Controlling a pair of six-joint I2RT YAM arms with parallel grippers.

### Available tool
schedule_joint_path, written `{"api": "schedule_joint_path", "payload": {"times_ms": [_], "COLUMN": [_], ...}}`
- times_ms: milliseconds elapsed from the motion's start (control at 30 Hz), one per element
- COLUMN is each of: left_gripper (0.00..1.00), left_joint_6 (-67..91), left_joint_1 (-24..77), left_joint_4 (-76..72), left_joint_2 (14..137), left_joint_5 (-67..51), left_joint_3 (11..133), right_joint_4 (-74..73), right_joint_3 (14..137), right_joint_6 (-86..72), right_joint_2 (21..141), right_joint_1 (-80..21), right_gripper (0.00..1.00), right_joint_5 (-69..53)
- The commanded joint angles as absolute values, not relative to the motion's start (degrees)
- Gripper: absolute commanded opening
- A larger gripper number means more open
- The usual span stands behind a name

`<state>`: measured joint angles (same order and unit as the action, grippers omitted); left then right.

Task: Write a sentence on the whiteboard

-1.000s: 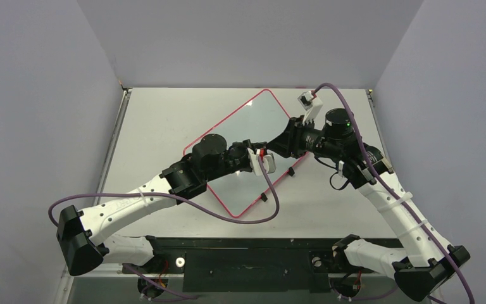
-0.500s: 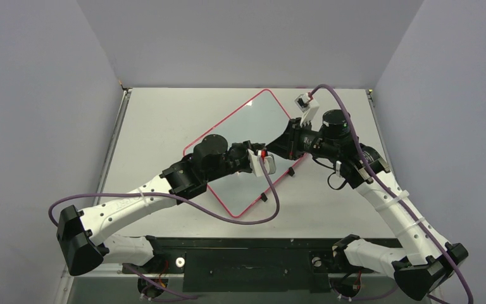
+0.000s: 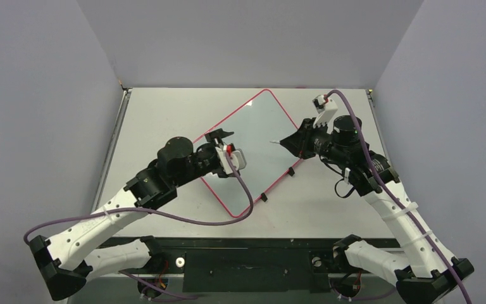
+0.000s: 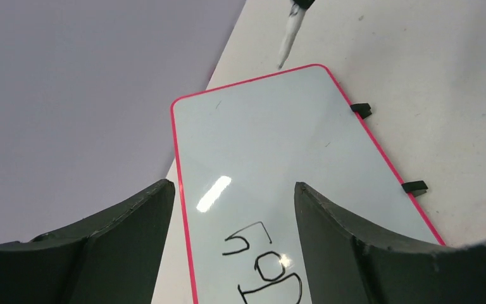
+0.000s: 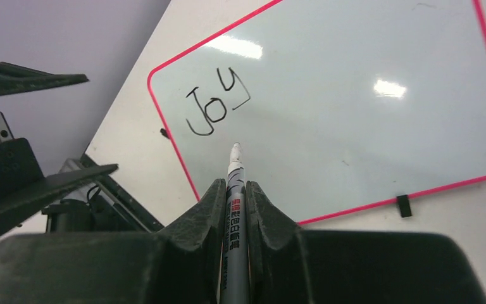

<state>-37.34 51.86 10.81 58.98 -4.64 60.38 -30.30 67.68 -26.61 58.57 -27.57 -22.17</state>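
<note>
While your left arm [image 3: 164,174] lies across the near-left corner of the whiteboard [image 3: 256,126], the top view shows you no writing at all; only the wrist cameras do. The board lies flat on the table [image 3: 158,114], turned at an angle, its pale face red-rimmed and spotted with glare. Your left gripper [image 4: 233,185] hangs over the written end, jaws spread wide with nothing between them, and its camera cuts the letters off at the bottom edge. Your right gripper [image 5: 235,185], near the board's right rim, is clamped on a marker [image 5: 235,161] whose tip points at the board; you cannot tell whether it touches. Two black clips [image 3: 291,171] sit on that right rim. The sentence [image 5: 217,104] reads only "Joy", in black, near the corner.
</note>
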Motion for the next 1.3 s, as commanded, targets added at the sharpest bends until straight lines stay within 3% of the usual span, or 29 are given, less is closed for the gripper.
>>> {"api": "schedule_joint_path", "payload": {"times_ms": [0,267,667,1267], "left_gripper": [0.67,0.67,0.67,0.67], "left_joint_6": [-29.7,-10.6,11.4,14.9], "left_joint_1": [46.4,28.8,5.0,2.3], "left_joint_4": [15.0,15.1,17.3,15.0], "left_joint_2": [55.6,60.2,77.7,99.3], "left_joint_5": [-4.2,-13.7,-31.4,-42.4], "left_joint_3": [60.3,64.5,75.9,84.6], "right_joint_4": [-29.6,-29.6,-29.5,-29.6], "right_joint_3": [66.8,64.7,62.7,62.2], "right_joint_6": [-24.3,-23.9,-24.1,-24.0], "right_joint_2": [55.6,54.5,54.7,55.2], "right_joint_1": [-26.5,-26.2,-26.2,-26.3], "right_gripper": [0.0,0.0,0.0,0.0], "right_joint_5": [-16.0,-15.0,-15.6,-15.7]}}
